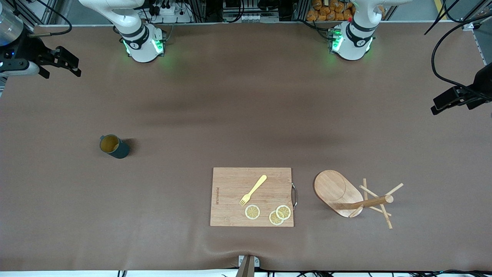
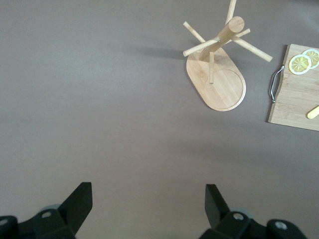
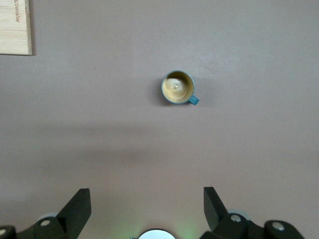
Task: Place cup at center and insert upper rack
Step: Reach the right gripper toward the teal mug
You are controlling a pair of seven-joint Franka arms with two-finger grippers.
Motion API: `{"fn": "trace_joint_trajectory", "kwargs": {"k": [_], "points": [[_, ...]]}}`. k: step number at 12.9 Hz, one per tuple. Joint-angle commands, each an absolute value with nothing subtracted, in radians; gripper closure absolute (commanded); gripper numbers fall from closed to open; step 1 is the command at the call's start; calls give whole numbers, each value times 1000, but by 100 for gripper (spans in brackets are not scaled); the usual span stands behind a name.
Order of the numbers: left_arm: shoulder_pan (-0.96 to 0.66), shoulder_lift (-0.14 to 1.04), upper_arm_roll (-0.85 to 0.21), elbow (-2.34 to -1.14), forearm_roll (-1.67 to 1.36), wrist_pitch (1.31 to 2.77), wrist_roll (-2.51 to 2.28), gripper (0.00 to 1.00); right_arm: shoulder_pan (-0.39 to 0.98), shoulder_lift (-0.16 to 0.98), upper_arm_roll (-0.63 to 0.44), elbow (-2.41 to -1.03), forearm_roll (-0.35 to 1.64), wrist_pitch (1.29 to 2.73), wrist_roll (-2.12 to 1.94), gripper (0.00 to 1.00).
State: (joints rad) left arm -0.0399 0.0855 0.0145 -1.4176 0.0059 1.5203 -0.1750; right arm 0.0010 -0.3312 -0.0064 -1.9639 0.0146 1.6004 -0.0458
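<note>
- Plainly, nothing of the task is done yet: both arms hang high at the table's ends, each apparently waiting.
- In the front view's middle left, the small dark teal-green cylindrical cup with the mustard-yellow inside (image 1: 113, 146) stands upright on the brown table mat (image 1: 230, 107), mouth up, toward the right arm's end of the table. I judge this puts it within the right arm's reach, well apart from everything else.
- At the front view's lower right, the light wooden mug-tree rack with the oval base (image 1: 338, 192) stands upright, its thick post pointing up and thin pegs spreading out around it. Standing so, it needs no righting before it can be set in place.
- In the lower middle of that view, just beside the rack, lies a rectangular wooden cutting board (image 1: 251, 196) with a metal handle, bearing a yellow plastic fork (image 1: 253, 189) and three lemon slices (image 1: 269, 213); none belongs to the task.
- At the front view's upper left edge, the right gripper (image 3: 147, 209) hovers with its fingers spread wide and nothing between them; its wrist view looks straight down on the cup.
- At the right edge, the left gripper (image 2: 148, 206) is likewise wide apart and empty, over bare mat, with the rack in its wrist view.
</note>
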Motion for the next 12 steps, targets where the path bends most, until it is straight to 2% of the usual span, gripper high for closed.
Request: {"fn": "trace_joint_trajectory", "kwargs": {"k": [1,7,10,12], "points": [[-44,69,12,-1424,23,1517,-170,0,-12,-350,3,-1982,2,1608,-32,0],[-52,69,-12,-1414,17,1517,-169,0,-9,-312,3,-1974,6,1637,-9,0],[-49,60,-15,-1420,14,1516,-163,0,-6,-214,3,-1947,44,1658,138,0],[-45,49,-26,-1437,12,1505,-166,0,-2,-125,3,-1910,139,1666,292,0]]}}
